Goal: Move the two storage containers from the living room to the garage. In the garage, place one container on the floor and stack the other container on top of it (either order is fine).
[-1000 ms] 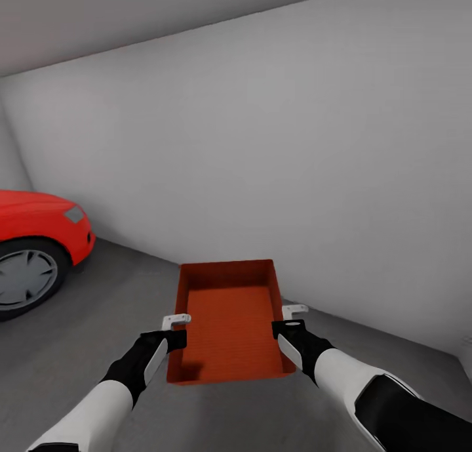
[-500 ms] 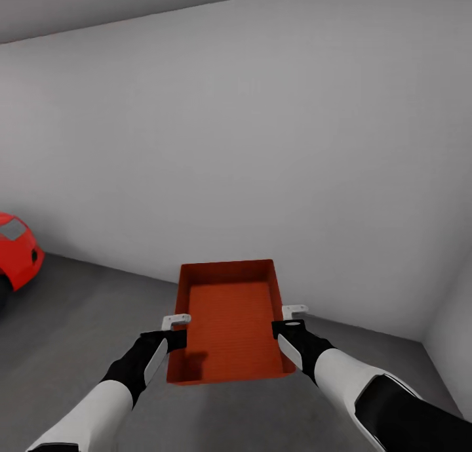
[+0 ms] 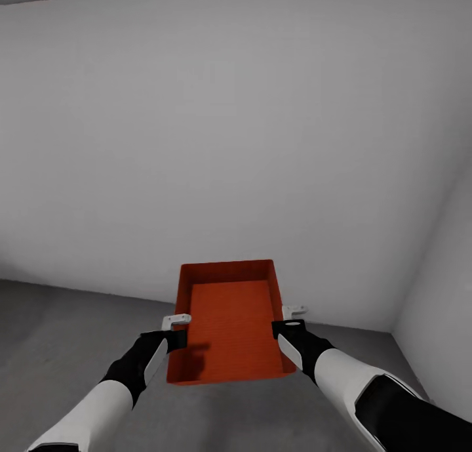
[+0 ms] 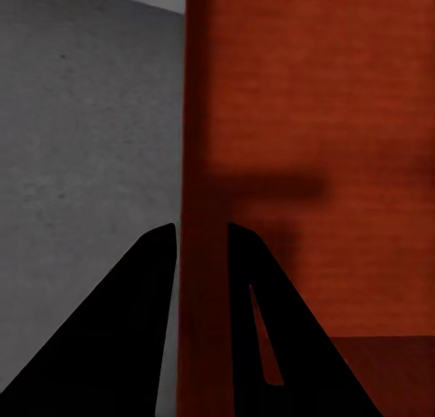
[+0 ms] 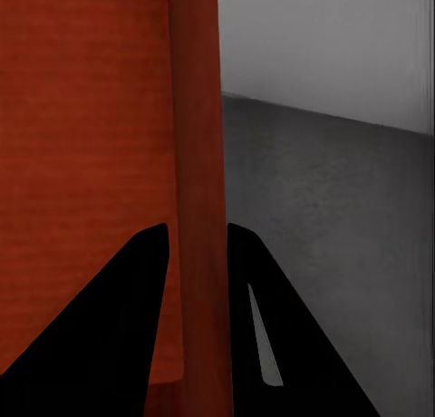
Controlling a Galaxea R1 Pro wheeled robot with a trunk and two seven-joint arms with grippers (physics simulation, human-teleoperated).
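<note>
One orange-red storage container, open-topped and empty, hangs level in front of me above the garage's dark grey concrete floor. My left gripper is shut on its left long wall and my right gripper is shut on its right long wall. In the left wrist view the container's wall runs between the two black fingers, with my left gripper clamped on it. The right wrist view likewise has the wall pinched in my right gripper.
A plain pale grey wall stands close ahead. It meets a second wall in a corner at the right. Bare concrete floor stretches to the left and under the container.
The whole view has swung to the right: the red car has slid out at the left and the room's corner has come in at the right. Arms and container keep their pose.
</note>
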